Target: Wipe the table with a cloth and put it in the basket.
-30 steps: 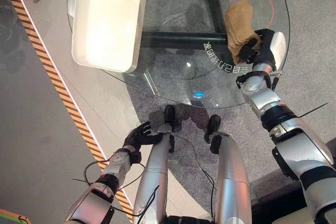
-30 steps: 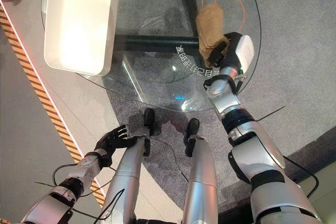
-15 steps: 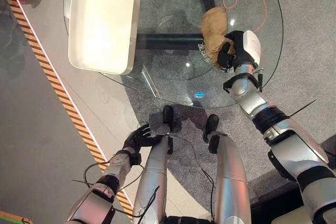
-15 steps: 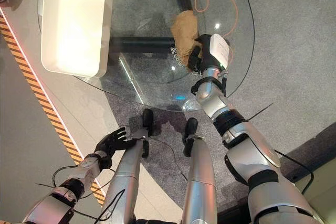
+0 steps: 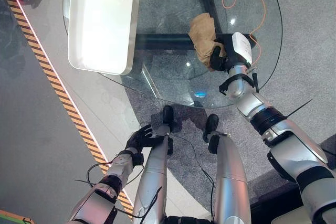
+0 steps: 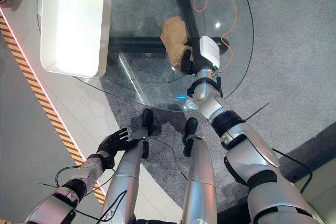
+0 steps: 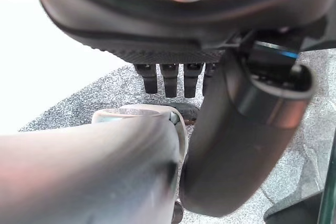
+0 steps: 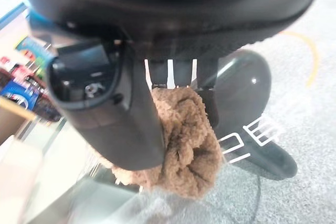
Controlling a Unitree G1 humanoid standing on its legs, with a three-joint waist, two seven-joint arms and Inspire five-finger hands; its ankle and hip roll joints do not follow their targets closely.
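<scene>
Brown cloth [image 5: 203, 32] on glass table [image 5: 168, 72], gripped under right hand [image 5: 224, 52].

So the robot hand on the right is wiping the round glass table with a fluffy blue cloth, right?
Not quite: the cloth is brown, not blue, as the right wrist view shows. The rest holds: the right robot hand grips that fluffy cloth on the round glass table.
</scene>
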